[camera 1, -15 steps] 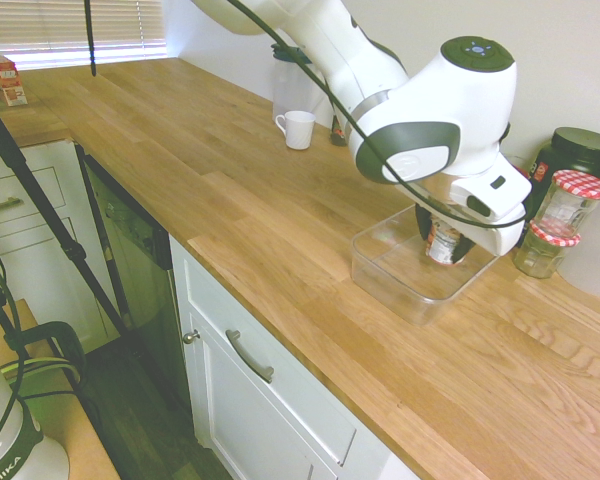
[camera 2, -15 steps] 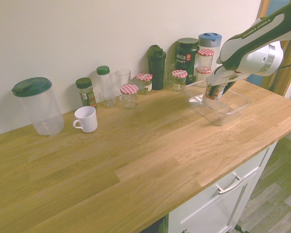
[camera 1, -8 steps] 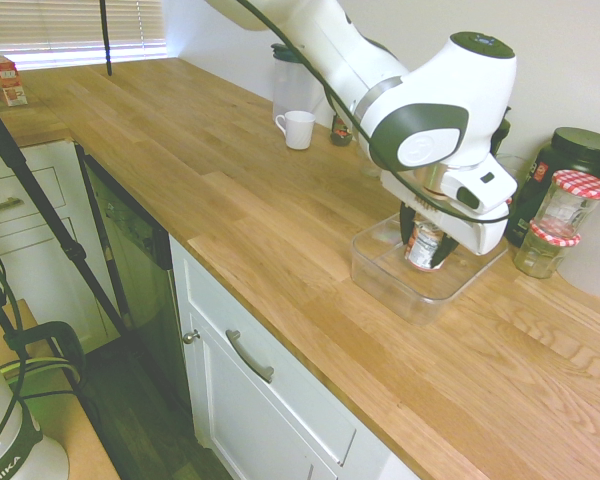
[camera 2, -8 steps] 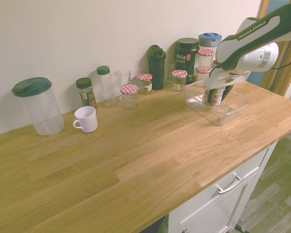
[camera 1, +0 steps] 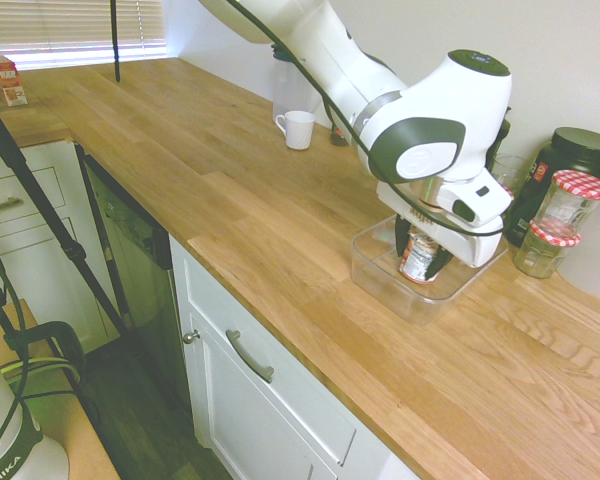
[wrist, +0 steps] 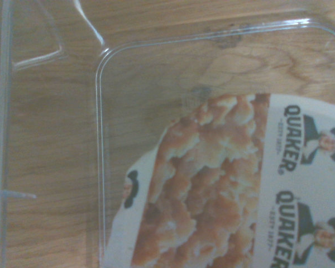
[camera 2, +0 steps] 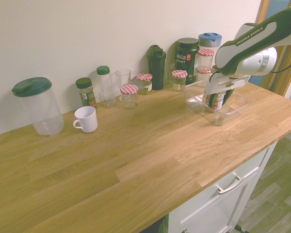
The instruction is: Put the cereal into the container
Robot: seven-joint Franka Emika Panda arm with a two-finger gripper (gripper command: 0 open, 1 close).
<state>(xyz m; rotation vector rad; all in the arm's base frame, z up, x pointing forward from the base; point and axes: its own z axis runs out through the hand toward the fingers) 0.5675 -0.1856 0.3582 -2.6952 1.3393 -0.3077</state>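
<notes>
— What is the pincer [camera 1: 417,262] doing?

— It is clenched on the cereal cup [camera 1: 418,257], one dark finger on each side. A second ago the cup hung inside the walls of the clear tub [camera 1: 378,276]; now it has come down a little lower, at the corner nearer the cupboard fronts.

— Touching the bottom yet?

— I cannot tell for sure. In the wrist view the cup [wrist: 223,190] fills the lower part, with the tub's rounded corner [wrist: 100,67] just past it and the wooden table [wrist: 39,139] showing through the plastic. It looks very near the floor of the tub.

— So the job is nearly done?

— By my reckoning, yes. What remains is to let go and lift clear. Beyond the tub, the jars with checked lids [camera 1: 576,197] stand close to the arm, so the lift should go straight up.
</notes>
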